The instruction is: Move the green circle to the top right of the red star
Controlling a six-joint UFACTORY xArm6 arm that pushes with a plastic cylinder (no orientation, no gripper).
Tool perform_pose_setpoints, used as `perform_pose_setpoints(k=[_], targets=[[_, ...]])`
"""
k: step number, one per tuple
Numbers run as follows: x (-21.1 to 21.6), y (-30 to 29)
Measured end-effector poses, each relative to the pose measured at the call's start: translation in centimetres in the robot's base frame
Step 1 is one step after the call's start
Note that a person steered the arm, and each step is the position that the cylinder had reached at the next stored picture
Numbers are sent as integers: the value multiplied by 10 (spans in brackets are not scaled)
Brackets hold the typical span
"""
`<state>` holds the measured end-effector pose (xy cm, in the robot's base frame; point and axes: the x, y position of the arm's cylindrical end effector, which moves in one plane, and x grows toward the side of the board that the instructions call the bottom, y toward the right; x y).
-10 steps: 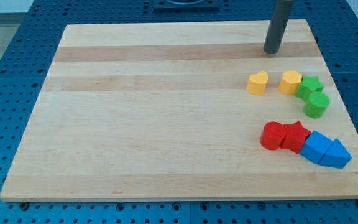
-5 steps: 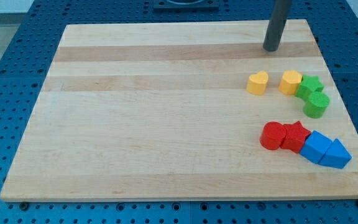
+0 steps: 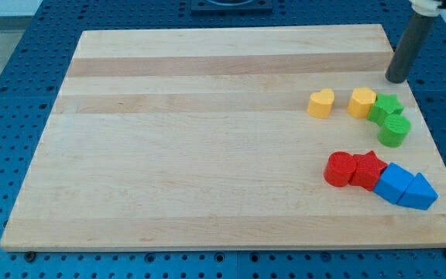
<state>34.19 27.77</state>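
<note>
The green circle (image 3: 394,130) lies at the view's right, touching the green star (image 3: 386,107) just above it. The red star (image 3: 369,169) lies below them, between a red cylinder (image 3: 338,169) on its left and a blue cube (image 3: 394,183) on its right. My tip (image 3: 396,80) stands on the board near its right edge, above the green star and apart from every block.
A yellow heart (image 3: 321,102) and a yellow hexagon (image 3: 361,101) lie left of the green star. A blue triangle (image 3: 419,192) touches the blue cube. The wooden board's right edge (image 3: 424,116) runs close past the green blocks.
My tip has moved to the view's right and a little down, from above the yellow blocks to near the board's right edge. No block has moved.
</note>
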Motion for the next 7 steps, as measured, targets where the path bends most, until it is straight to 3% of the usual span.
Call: perform_pose_setpoints(k=[1, 2, 3, 7], targets=[[32, 23], [32, 23], [72, -3], [93, -47]])
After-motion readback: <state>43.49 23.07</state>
